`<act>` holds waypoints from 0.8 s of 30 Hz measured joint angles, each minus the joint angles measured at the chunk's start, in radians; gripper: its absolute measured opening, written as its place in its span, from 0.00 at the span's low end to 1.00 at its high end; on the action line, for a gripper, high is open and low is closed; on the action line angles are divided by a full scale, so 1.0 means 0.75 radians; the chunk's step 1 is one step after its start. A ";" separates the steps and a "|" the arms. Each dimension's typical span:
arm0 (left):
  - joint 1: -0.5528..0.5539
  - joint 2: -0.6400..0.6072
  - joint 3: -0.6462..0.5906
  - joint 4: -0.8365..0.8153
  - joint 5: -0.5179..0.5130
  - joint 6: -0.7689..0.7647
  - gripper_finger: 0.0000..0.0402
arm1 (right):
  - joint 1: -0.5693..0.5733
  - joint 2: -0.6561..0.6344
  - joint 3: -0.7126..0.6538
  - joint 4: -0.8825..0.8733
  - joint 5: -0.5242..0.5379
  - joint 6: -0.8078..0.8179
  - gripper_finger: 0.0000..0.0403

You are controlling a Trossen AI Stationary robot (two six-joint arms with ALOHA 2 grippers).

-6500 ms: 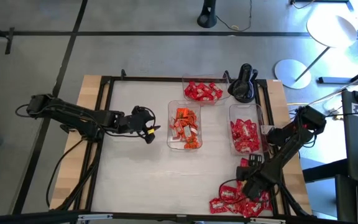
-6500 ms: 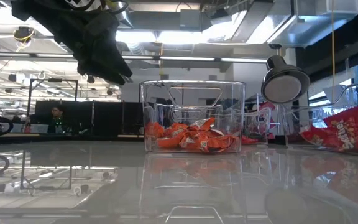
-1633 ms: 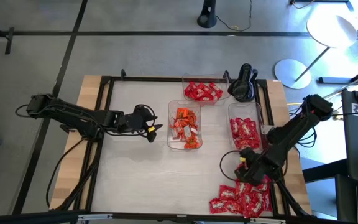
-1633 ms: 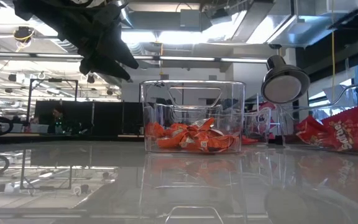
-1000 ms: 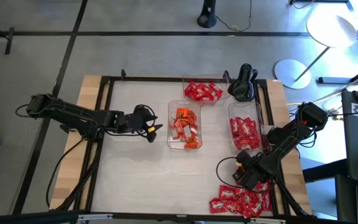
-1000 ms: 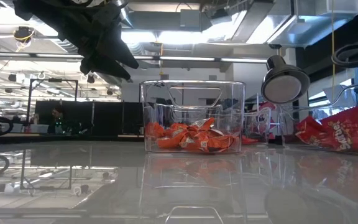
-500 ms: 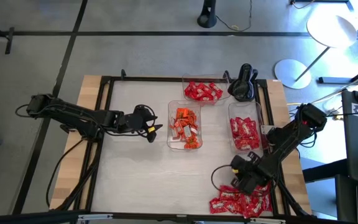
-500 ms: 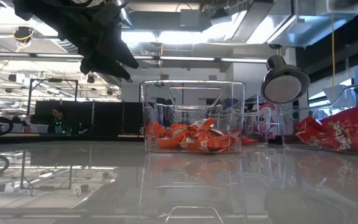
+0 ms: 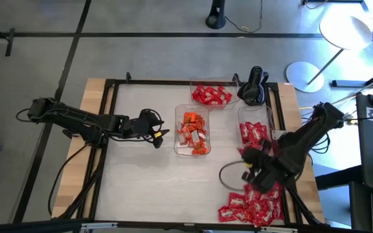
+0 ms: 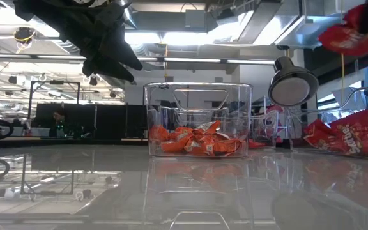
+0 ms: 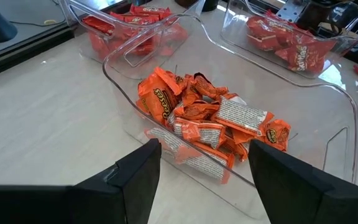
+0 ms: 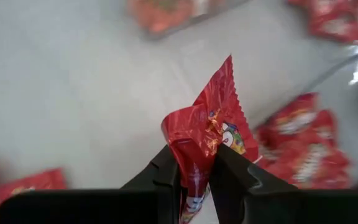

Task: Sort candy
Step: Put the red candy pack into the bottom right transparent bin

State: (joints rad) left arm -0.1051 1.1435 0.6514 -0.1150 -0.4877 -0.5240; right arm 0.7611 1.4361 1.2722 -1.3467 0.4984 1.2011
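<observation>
My right gripper (image 12: 194, 163) is shut on one red candy packet (image 12: 211, 127) with white marks, held high over the table's right side, above the loose pile of red candy (image 9: 251, 210). In the low view the packet (image 10: 350, 35) shows at the top right. My left gripper (image 9: 157, 134) hovers open just left of the middle clear tray (image 9: 177, 123), which holds orange candy (image 11: 197, 112). Nothing is between the left gripper's fingers. My right gripper pinches one crumpled end of the red packet (image 12: 191, 155) between its two fingers. The rest of the packet sticks out past the fingertips, with its serrated free end (image 12: 229, 65) farthest from them. The packet is lifted clear of the table and the pile.
A clear tray with red candy (image 9: 211, 95) stands at the far middle and another (image 9: 254, 139) at the right. A black stand (image 9: 252, 87) sits between them at the far edge. A black frame (image 9: 109, 116) borders the white tabletop, which is bare at the left and middle.
My right gripper dipped to the loose red pile at the near right, then came up and toward the far edge with one red packet, now lifted clear.
</observation>
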 joint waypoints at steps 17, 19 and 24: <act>0.000 0.000 0.000 -0.002 0.000 0.007 0.58 | -0.310 -0.341 -0.309 -0.162 -0.052 0.113 0.29; 0.000 0.000 0.000 -0.001 0.000 0.009 0.58 | -0.328 -0.340 -0.317 -0.161 -0.084 0.103 0.37; 0.000 0.000 0.000 -0.001 0.000 0.009 0.58 | -0.326 -0.341 -0.286 -0.152 -0.171 0.065 0.59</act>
State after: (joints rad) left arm -0.1051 1.1435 0.6514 -0.1157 -0.4877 -0.5171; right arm 0.5168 1.1805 1.0577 -1.4607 0.3699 1.2499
